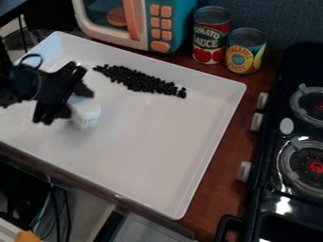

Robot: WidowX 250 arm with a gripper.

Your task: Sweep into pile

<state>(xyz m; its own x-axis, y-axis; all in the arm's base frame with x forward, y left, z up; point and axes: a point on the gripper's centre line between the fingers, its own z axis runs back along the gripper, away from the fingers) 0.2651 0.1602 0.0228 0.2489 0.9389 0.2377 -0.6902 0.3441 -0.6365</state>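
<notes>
- Black pellets point(140, 81) were small, dark, clumped (thin at upper left); they lay in the white tray's point(145, 151) far part, long axis upper left to lower right.
- White brush point(87, 116) was stubby, ridged end down, at tray's left.
- Gripper point(73, 100) was partly open, gripping the brush.

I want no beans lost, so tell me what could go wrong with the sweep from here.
The black beans lie in a long band near the tray's back wall, so the arm may struggle to get behind them. The white tool by the gripper looks narrow beside that band, so a stroke might split it. Small loose beans could also scatter.
</notes>
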